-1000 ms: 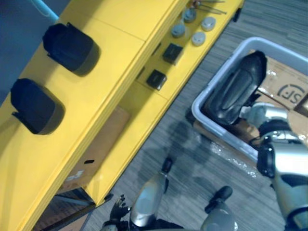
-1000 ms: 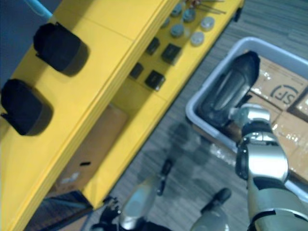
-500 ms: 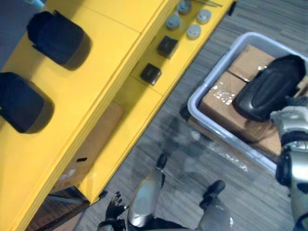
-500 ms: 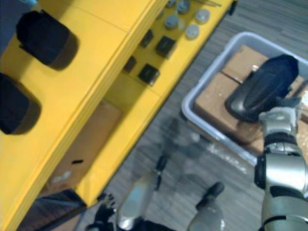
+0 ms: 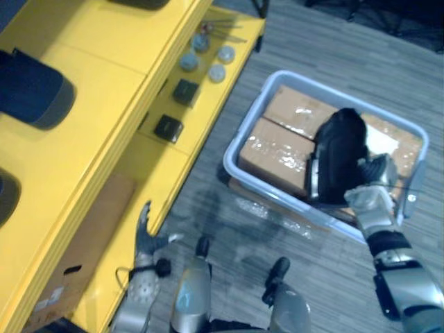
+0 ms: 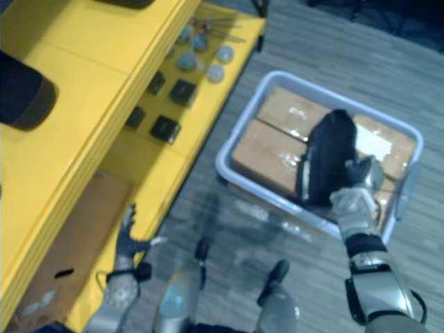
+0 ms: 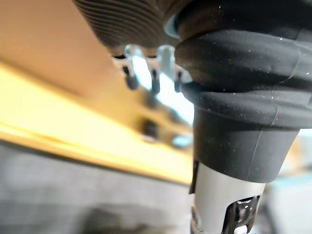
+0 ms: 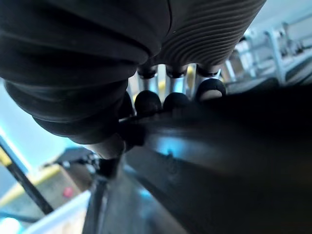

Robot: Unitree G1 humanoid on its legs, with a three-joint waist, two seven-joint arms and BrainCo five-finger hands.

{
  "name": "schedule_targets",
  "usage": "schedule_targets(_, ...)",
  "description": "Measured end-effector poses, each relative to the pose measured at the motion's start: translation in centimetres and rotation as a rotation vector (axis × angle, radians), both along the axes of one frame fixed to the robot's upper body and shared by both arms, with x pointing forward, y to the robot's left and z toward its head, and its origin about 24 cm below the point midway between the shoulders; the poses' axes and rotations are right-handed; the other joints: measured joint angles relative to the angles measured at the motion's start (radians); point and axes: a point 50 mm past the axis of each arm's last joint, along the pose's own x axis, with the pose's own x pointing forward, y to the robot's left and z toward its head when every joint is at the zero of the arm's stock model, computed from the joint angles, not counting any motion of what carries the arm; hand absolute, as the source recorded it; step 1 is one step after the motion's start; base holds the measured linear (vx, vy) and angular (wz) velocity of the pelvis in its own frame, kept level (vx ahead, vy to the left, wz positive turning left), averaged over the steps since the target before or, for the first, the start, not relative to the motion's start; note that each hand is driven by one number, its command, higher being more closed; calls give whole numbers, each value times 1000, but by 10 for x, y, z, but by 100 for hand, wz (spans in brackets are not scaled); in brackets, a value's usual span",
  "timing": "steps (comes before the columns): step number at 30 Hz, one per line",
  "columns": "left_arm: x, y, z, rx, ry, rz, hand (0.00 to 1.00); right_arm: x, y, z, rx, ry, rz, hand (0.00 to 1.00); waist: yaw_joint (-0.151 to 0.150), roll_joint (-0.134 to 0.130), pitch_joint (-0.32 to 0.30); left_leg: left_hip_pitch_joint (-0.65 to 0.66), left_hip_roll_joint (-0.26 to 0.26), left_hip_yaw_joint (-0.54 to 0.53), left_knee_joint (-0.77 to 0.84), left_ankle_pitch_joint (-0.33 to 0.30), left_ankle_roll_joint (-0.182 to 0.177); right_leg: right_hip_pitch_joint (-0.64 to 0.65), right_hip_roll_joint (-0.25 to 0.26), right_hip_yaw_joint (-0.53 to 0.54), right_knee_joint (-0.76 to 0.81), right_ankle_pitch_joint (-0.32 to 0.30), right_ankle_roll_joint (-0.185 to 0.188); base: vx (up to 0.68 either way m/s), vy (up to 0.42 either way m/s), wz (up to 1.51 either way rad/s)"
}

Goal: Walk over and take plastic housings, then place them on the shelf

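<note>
A black plastic housing (image 5: 338, 163) stands on end over the grey bin (image 5: 244, 142), and my right hand (image 5: 371, 195) is shut on its lower end. In the right wrist view my dark-tipped fingers (image 8: 168, 101) curl over the housing's edge (image 8: 229, 146). Three more black housings lie on the top board of the yellow shelf (image 5: 111, 76), at the view's edge. My left hand (image 5: 146, 236) hangs low by the shelf's front edge, fingers (image 7: 141, 73) straight and holding nothing.
The bin holds taped cardboard boxes (image 5: 277, 149). On the lower yellow board (image 5: 229, 97) lie small black blocks (image 5: 168, 127) and grey discs (image 5: 217, 71). A cardboard box (image 5: 76, 257) sits under the shelf. Grey striped carpet lies between shelf and bin.
The camera has swung, so the shelf slid left and the bin came to the middle. The housing in my right hand turned more upright. My left hand rose into view by the shelf.
</note>
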Motion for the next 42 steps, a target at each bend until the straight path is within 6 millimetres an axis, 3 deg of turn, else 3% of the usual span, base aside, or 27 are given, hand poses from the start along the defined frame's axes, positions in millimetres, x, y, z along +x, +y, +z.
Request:
schedule_targets(5,14,-18,14,-74,-59,-84,0,3,6,8,-66,-64,-2,100,-8,2,-1,-4,6,16,-2,1,-2,-3,16,17,-33,25,-6,-2,8,-13)
schedule_targets(14,50,-59,53,-326,-159,-325,0,29,36,74,-120,-362,39,100,-27,1,-2,-58,9,22,16,9,-3,-42,26,25,-64,68,-18,-35,17,-4)
schedule_targets(18,60,-78,50,-433,-94,-381,0,38,56,101,-148,-470,83,100,-30,0,-2,-69,11,28,24,9,-3,-56,28,35,-62,74,-23,-39,14,-7)
schedule_targets(21,79,-90,40,-512,5,-391,0,43,78,124,-165,-550,146,100,-32,-2,-2,-91,19,52,38,9,-3,-90,33,58,-62,89,-30,-53,10,-19)
schedule_targets(24,94,-94,35,-578,66,-376,0,42,97,135,-196,-612,224,100,-52,-9,-6,-90,23,67,39,9,-3,-101,35,79,-60,94,-31,-38,8,-19)
schedule_targets(31,131,-97,56,-788,89,-429,0,27,144,165,-253,-819,432,100,-113,-48,-10,-89,54,129,54,1,-9,-141,60,143,-60,111,-45,-40,-9,-29)
schedule_targets(35,140,-104,71,-888,50,-488,0,20,154,171,-270,-885,503,100,-149,-49,-10,-83,67,144,65,-8,-14,-144,71,162,-60,112,-47,-24,-10,-18)
schedule_targets(42,148,-112,95,-1048,-69,-610,0,8,175,172,-323,-962,666,100,-183,-51,-10,-54,77,188,46,-10,-17,-155,81,205,-61,116,-47,-6,-2,-18)
